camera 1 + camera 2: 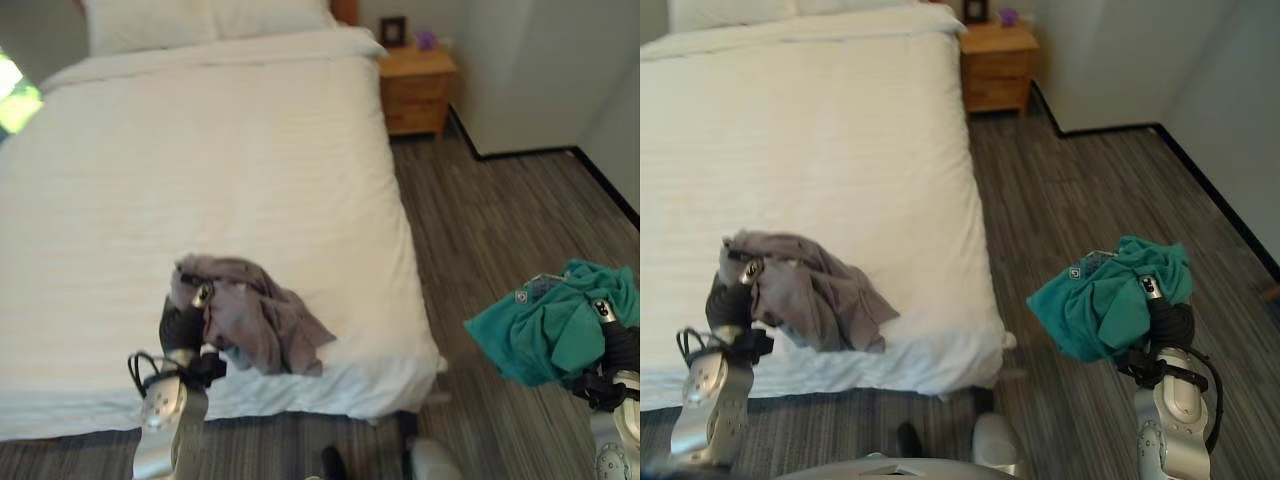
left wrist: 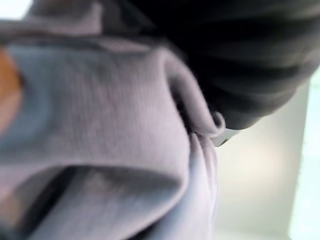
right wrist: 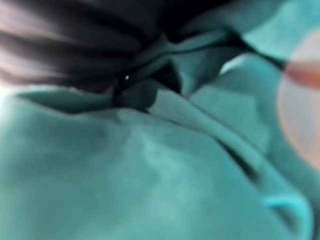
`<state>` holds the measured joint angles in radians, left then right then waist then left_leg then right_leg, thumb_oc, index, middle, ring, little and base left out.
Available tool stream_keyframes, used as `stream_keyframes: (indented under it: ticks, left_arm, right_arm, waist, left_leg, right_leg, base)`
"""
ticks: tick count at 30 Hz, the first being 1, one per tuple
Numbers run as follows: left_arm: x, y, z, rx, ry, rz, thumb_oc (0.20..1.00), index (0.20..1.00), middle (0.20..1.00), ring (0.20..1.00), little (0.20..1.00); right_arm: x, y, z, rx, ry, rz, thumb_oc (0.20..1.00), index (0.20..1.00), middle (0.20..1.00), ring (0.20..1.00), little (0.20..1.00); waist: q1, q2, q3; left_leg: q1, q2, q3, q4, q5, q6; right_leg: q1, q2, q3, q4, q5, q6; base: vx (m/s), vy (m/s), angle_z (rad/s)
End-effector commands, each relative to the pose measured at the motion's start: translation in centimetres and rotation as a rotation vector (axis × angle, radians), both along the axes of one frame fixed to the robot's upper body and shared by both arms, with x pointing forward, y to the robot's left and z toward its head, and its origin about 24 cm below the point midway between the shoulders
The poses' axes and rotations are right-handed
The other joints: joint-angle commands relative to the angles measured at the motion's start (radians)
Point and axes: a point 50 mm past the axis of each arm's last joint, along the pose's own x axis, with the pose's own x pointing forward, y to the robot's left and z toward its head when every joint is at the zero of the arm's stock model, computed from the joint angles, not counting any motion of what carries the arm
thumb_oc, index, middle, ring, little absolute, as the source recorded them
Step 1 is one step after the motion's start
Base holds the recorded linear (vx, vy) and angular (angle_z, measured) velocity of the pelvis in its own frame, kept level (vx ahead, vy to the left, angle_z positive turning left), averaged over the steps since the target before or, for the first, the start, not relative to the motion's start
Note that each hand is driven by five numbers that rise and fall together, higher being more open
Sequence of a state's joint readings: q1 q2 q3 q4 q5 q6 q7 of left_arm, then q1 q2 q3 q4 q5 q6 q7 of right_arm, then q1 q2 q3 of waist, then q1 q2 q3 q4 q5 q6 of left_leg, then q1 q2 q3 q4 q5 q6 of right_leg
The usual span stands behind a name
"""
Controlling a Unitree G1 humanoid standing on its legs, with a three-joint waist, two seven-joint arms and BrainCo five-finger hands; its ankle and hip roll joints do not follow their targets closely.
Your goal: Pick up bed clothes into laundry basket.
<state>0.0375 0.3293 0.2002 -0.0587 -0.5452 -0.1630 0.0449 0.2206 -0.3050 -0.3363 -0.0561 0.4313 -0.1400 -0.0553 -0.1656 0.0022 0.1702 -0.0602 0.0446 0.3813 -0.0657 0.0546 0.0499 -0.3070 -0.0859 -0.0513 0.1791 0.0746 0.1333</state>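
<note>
Left hand [image 1: 185, 325] at near edge of white bed [image 1: 200, 160], fingers curled into grey garment [image 1: 255, 315] held above the cover. Right hand [image 1: 1160, 310] out over wood floor [image 1: 1090, 200], right of bed, fingers clenched in teal garment [image 1: 1105, 300], held aloft.

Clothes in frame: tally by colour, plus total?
Grey garment: 1, above the bed, in the left hand.
Teal garment: 1, held over the floor in the right hand.
Total: 2.
</note>
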Motion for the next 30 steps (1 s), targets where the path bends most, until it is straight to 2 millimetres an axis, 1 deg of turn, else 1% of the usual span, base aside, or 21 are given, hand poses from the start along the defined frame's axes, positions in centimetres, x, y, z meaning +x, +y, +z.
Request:
stream_keyframes:
  ticks: [1, 2, 3, 4, 5, 6, 7, 8, 9, 11, 12, 13, 14, 15, 17, 19, 21, 23, 24, 26, 30]
  left_arm:
    - [-0.8, 1.6, 5.2, 0.119, -0.242, 0.061, 0.2, 0.2, 0.2, 0.2, 0.2]
    - [-0.9, 1.6, 5.1, 0.12, -0.241, 0.061, 0.2, 0.2, 0.2, 0.2, 0.2]
    - [-1.6, 2.3, 4.5, 0.12, -0.213, 0.101, 0.2, 0.2, 0.2, 0.2, 0.2]
    - [-2.0, 2.7, 3.9, 0.116, -0.189, 0.12, 0.2, 0.2, 0.2, 0.2, 0.2]
    - [-2.4, 2.8, 3.7, 0.129, -0.175, 0.129, 0.2, 0.2, 0.2, 0.2, 0.2]
    - [-2.5, 2.9, 3.3, 0.113, -0.158, 0.125, 0.2, 0.2, 0.2, 0.2, 0.2]
    - [-2.9, 2.8, 2.6, 0.088, -0.134, 0.128, 0.2, 0.2, 0.2, 0.2, 0.2]
    - [-3.4, 2.5, 2.0, 0.053, -0.121, 0.116, 0.2, 0.2, 0.2, 0.2, 0.2]
    - [-3.4, 2.2, 1.1, 0.014, -0.098, 0.107, 0.2, 0.2, 0.2, 0.2, 0.2]
    - [-3.5, 1.7, -0.4, -0.018, -0.037, 0.084, 0.2, 0.2, 0.2, 0.2, 0.2]
    - [-3.5, 1.5, -1.0, -0.02, -0.014, 0.081, 0.2, 0.2, 0.2, 0.2, 0.2]
    - [-3.4, 1.4, -1.5, -0.03, 0.008, 0.081, 0.2, 0.2, 0.2, 0.2, 0.2]
    - [-3.7, 1.5, -1.9, -0.026, 0.03, 0.088, 0.2, 0.2, 0.2, 0.2, 0.2]
    - [-3.6, 1.5, -1.9, -0.026, 0.029, 0.089, 0.2, 0.2, 0.2, 0.2, 0.2]
    - [-4.5, 2.1, -1.8, 0.027, 0.045, 0.088, 0.2, 0.2, 0.2, 0.2, 0.2]
    - [-4.7, 2.3, -1.8, 0.007, 0.043, 0.102, 0.2, 0.2, 0.2, 0.2, 0.2]
    - [-4.7, 2.2, -1.8, 0.004, 0.04, 0.091, 0.2, 0.2, 0.2, 0.2, 0.2]
    - [-4.5, 2.1, -1.7, 0.015, 0.04, 0.082, 0.2, 0.2, 0.2, 0.2, 0.2]
    - [-4.1, 1.6, -1.3, 0.037, 0.032, 0.05, 0.2, 0.2, 0.2, 0.2, 0.2]
    - [-4.2, 1.4, -1.5, 0.04, 0.037, 0.04, 0.2, 0.2, 0.2, 0.2, 0.2]
    - [-4.6, 1.5, -1.7, 0.047, 0.051, 0.042, 0.2, 0.2, 0.2, 0.2, 0.2]
  right_arm:
    - [1.1, 1.0, 3.3, -0.065, -0.174, 0.052, 0.2, 0.2, 0.2, 0.2, 0.2]
    - [1.1, 1.0, 3.3, -0.065, -0.173, 0.052, 0.2, 0.2, 0.2, 0.2, 0.2]
    - [1.8, 1.4, 3.6, -0.081, -0.175, 0.066, 0.2, 0.2, 0.2, 0.2, 0.2]
    - [2.5, 1.7, 4.1, -0.079, -0.196, 0.079, 0.2, 0.2, 0.2, 0.2, 0.2]
    - [3.2, 1.9, 4.8, -0.094, -0.223, 0.085, 0.2, 0.2, 0.2, 0.2, 0.2]
    - [3.4, 2.2, 4.8, -0.094, -0.221, 0.098, 0.2, 0.2, 0.2, 0.2, 0.2]
    - [3.2, 2.3, 4.5, -0.085, -0.209, 0.113, 0.2, 0.2, 0.2, 0.2, 0.2]
    - [2.8, 2.1, 4.5, -0.096, -0.2, 0.117, 0.2, 0.2, 0.2, 0.2, 0.2]
    - [2.8, 2.0, 4.8, -0.116, -0.198, 0.128, 0.2, 0.2, 0.2, 0.2, 0.2]
    - [2.8, 1.7, 4.9, -0.152, -0.178, 0.14, 0.2, 0.2, 0.2, 0.2, 0.2]
    - [3.0, 1.6, 5.0, -0.18, -0.161, 0.15, 0.2, 0.2, 0.2, 0.2, 0.2]
    - [3.2, 1.5, 5.0, -0.173, -0.16, 0.16, 0.2, 0.2, 0.2, 0.2, 0.2]
    - [3.2, 1.5, 4.6, -0.153, -0.148, 0.165, 0.2, 0.2, 0.2, 0.2, 0.2]
    - [3.2, 1.5, 4.6, -0.153, -0.149, 0.166, 0.2, 0.2, 0.2, 0.2, 0.2]
    - [2.3, 0.9, 3.5, -0.151, -0.082, 0.175, 0.2, 0.2, 0.2, 0.2, 0.2]
    - [2.1, 0.6, 3.3, -0.159, -0.064, 0.178, 0.2, 0.2, 0.2, 0.2, 0.2]
    - [1.8, 0.2, 2.7, -0.141, -0.043, 0.166, 0.2, 0.2, 0.2, 0.2, 0.2]
    - [1.5, -0.1, 2.6, -0.145, -0.036, 0.147, 0.2, 0.2, 0.2, 0.2, 0.2]
    - [0.7, -0.9, 2.5, -0.153, -0.03, 0.095, 0.2, 0.2, 0.2, 0.2, 0.2]
    - [0.5, -1.0, 2.4, -0.165, -0.021, 0.071, 0.2, 0.2, 0.2, 0.2, 0.2]
    - [0.4, -0.4, 1.5, -0.138, 0.004, 0.097, 0.2, 0.2, 0.2, 0.2, 0.2]
  waist:
    - [0.051, 0.009, 0.003]
    - [0.052, 0.01, 0.004]
    - [0.093, -0.007, -0.022]
    - [0.124, -0.015, -0.03]
    - [0.155, -0.02, -0.033]
    - [0.179, -0.023, -0.024]
    - [0.187, -0.026, -0.023]
    - [0.19, -0.02, -0.018]
    - [0.192, -0.013, -0.002]
    - [0.188, 0.003, 0.036]
    - [0.203, 0.005, 0.065]
    - [0.21, -0.002, 0.08]
    - [0.208, -0.016, 0.08]
    - [0.205, -0.012, 0.079]
    - [0.191, -0.056, 0.055]
    - [0.187, -0.063, 0.038]
    - [0.171, -0.055, 0.002]
    - [0.162, -0.049, -0.01]
    - [0.125, -0.027, -0.042]
    - [0.116, -0.003, -0.06]
    - [0.114, -0.005, -0.066]
  left_leg:
    - [-0.011, 0.028, -0.062, -0.022, 0.011, -0.021]
    - [-0.011, 0.03, -0.06, -0.022, 0.015, -0.022]
    - [-0.033, 0.021, -0.014, -0.022, 0.038, -0.016]
    - [-0.05, 0.02, 0.009, -0.022, 0.056, -0.014]
    - [-0.074, 0.029, 0.027, -0.022, 0.069, -0.015]
    - [-0.097, 0.044, 0.022, -0.022, 0.104, -0.032]
    - [-0.126, 0.045, 0.026, -0.021, 0.131, -0.048]
    - [-0.143, 0.053, 0.018, -0.021, 0.15, -0.065]
    - [-0.166, 0.065, 0.014, -0.016, 0.17, -0.08]
    - [-0.184, 0.084, -0.021, -0.001, 0.197, -0.107]
    - [-0.193, 0.082, -0.126, 0.034, 0.198, -0.123]
    - [-0.205, 0.062, -0.236, 0.074, 0.183, -0.138]
    - [-0.192, 0.054, -0.301, 0.106, 0.156, -0.134]
    - [-0.199, 0.057, -0.306, 0.111, 0.157, -0.134]
    - [-0.125, 0.06, -0.405, 0.231, 0.053, -0.108]
    - [-0.056, 0.069, -0.434, 0.27, 0.006, -0.102]
    - [0.037, 0.085, -0.431, 0.246, -0.025, -0.094]
    - [0.068, 0.1, -0.413, 0.222, -0.023, -0.098]
    - [0.125, 0.111, -0.353, 0.138, -0.047, -0.106]
    - [0.17, 0.1, -0.334, 0.007, -0.027, -0.121]
    - [0.183, 0.081, -0.338, -0.005, -0.032, -0.113]
  right_leg:
    - [0.213, -0.024, -0.124, 0.21, -0.128, -0.035]
    - [0.212, -0.022, -0.123, 0.209, -0.124, -0.038]
    - [0.308, 0.002, -0.153, 0.256, -0.152, -0.026]
    - [0.349, -0.003, -0.171, 0.27, -0.143, -0.022]
    - [0.376, -0.012, -0.192, 0.236, -0.162, -0.028]
    - [0.432, 0.017, -0.19, 0.141, -0.222, -0.062]
    - [0.473, 0.041, -0.157, -0.004, -0.268, -0.078]
    - [0.512, 0.069, -0.136, -0.096, -0.26, -0.093]
    - [0.515, 0.085, -0.127, -0.121, -0.257, -0.104]
    - [0.525, 0.094, -0.131, -0.123, -0.251, -0.111]
    - [0.505, 0.088, -0.116, -0.1, -0.245, -0.121]
    - [0.487, 0.078, -0.112, -0.09, -0.24, -0.125]
    - [0.474, 0.065, -0.109, -0.096, -0.224, -0.122]
    - [0.472, 0.07, -0.112, -0.099, -0.219, -0.123]
    - [0.44, 0.034, -0.092, -0.135, -0.152, -0.113]
    - [0.437, 0.022, -0.085, -0.154, -0.121, -0.103]
    - [0.427, 0.023, -0.085, -0.177, -0.1, -0.096]
    - [0.429, 0.026, -0.09, -0.188, -0.1, -0.094]
    - [0.425, 0.028, -0.11, -0.188, -0.108, -0.089]
    - [0.426, 0.039, -0.116, -0.194, -0.104, -0.085]
    - [0.42, 0.024, -0.104, -0.195, -0.081, -0.073]
  base:
    - [-0.15, 0.064, -1.09]
    - [-0.23, 0.017, -1.01]
    - [-0.28, -0.003, -0.71]
    - [-0.4, -0.059, -0.5]
    - [-0.4, -0.165, -1.01]
    - [-0.44, -0.24, -1.13]
    - [-0.43, -0.256, -0.96]
    - [-0.46, -0.233, -0.27]
    - [-0.42, -0.185, -0.04]
    - [-0.44, -0.119, 0.13]
    - [-0.46, -0.073, 0.09]
    - [-0.45, -0.063, -0.11]
    - [-0.28, -0.039, -0.51]
    - [-0.33, -0.044, -0.34]
    - [-0.3, -0.042, 0.02]
    - [-0.17, -0.001, -0.19]
    - [-0.08, 0.055, -0.4]
    - [-0.02, 0.109, -0.18]
    - [-0.01, 0.189, 0.29]
    - [0.0, 0.178, 0.47]
    - [-0.05, 0.114, 0.24]
